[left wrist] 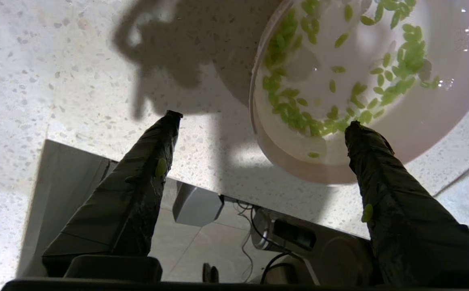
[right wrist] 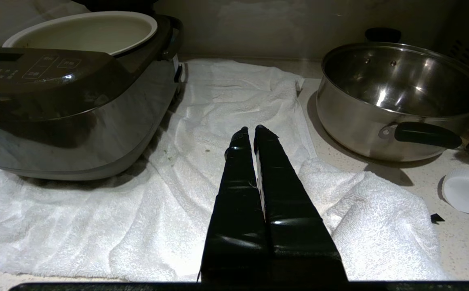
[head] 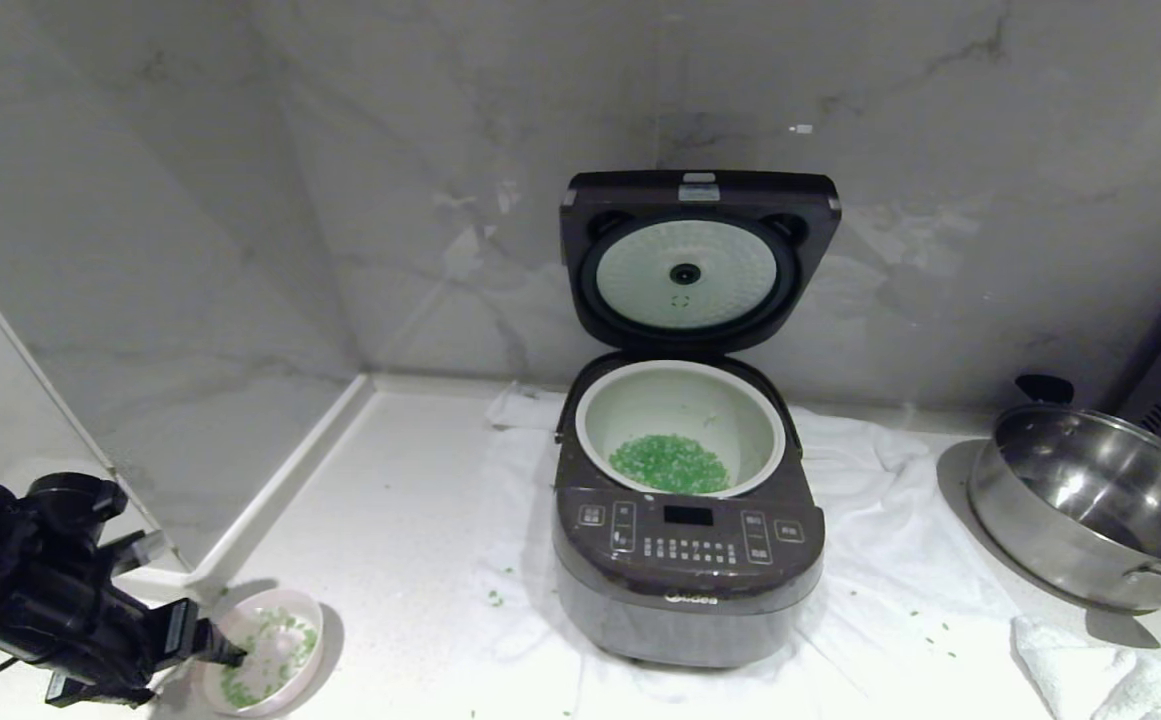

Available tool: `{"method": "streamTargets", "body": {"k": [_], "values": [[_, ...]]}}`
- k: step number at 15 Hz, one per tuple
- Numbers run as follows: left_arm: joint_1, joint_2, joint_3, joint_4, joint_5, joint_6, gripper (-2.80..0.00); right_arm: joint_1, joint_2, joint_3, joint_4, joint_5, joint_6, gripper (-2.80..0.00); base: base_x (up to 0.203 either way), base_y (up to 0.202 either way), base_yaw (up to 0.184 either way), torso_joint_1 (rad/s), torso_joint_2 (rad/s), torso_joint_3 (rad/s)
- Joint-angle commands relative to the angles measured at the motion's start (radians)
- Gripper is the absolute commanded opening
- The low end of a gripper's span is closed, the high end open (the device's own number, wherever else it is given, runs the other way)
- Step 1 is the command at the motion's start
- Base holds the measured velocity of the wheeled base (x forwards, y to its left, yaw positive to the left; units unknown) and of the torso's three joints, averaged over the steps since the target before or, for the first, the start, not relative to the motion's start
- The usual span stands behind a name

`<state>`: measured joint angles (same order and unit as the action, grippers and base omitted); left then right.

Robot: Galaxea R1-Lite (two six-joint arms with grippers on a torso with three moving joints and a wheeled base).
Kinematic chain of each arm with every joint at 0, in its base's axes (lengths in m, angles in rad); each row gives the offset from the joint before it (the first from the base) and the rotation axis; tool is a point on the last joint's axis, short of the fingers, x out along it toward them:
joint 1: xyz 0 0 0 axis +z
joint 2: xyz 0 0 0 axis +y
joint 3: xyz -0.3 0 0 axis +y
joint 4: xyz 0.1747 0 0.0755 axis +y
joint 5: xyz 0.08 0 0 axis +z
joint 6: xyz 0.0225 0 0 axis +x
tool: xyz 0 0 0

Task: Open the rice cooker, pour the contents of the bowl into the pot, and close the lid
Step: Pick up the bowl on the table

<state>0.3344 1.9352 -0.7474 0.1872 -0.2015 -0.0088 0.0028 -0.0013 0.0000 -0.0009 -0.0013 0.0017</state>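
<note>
The left tool hung with its fingers spread wide and nothing between them, at the front left corner of the desk. One fingertip stood over the near rim of the bowl; the other stood over bare desk beside it. Whether that fingertip touched the rim could not be told. A few green bits clung to the fingers. The bowl sat upright on the desk, and a thin scatter of green bits was left on its white inside.

Well to the right of the bowl, the rice cooker stood on a white towel with its lid raised upright against the wall. The pot inside it held a heap of green bits at its bottom. Stray green bits lay on the towel and desk around the cooker.

The right tool was clenched shut on nothing, high over the towel between the cooker and a steel pan. The steel pan showed nothing inside.
</note>
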Motion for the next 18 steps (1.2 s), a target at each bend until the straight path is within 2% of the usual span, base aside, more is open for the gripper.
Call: {"method": "streamTargets", "body": {"k": [1, 4, 8, 12, 13, 18], "values": [[-0.013, 0.055, 0.002, -0.006, 0.004, -0.009, 0.00, 0.000, 0.001, 0.000, 0.000, 0.000, 0.000, -2.80, 0.000, 0.000, 0.000, 0.000, 0.00, 0.000], [-0.018, 0.070, 0.004, -0.025, 0.015, -0.011, 0.00, 0.000, 0.001, 0.000, -0.001, 0.000, 0.000, -2.80, 0.000, 0.000, 0.000, 0.000, 0.00, 0.000], [-0.066, 0.113, 0.070, -0.189, 0.112, -0.049, 0.00, 0.000, 0.001, 0.000, -0.001, 0.000, 0.000, -2.80, 0.000, 0.000, 0.000, 0.000, 0.00, 0.000], [-0.089, 0.136, 0.080, -0.215, 0.119, -0.067, 0.00, 0.000, 0.001, 0.000, -0.001, 0.000, 0.000, -2.80, 0.000, 0.000, 0.000, 0.000, 0.00, 0.000], [-0.092, 0.143, 0.076, -0.215, 0.119, -0.068, -2.80, 0.000, 0.001, 0.000, -0.001, 0.000, 0.000, -2.80, 0.000, 0.000, 0.000, 0.000, 0.00, 0.000], [-0.103, 0.151, 0.079, -0.216, 0.129, -0.079, -2.80, 0.000, 0.001, 0.000, 0.000, 0.000, 0.000, -2.80, 0.000, 0.000, 0.000, 0.000, 0.00, 0.000]]}}
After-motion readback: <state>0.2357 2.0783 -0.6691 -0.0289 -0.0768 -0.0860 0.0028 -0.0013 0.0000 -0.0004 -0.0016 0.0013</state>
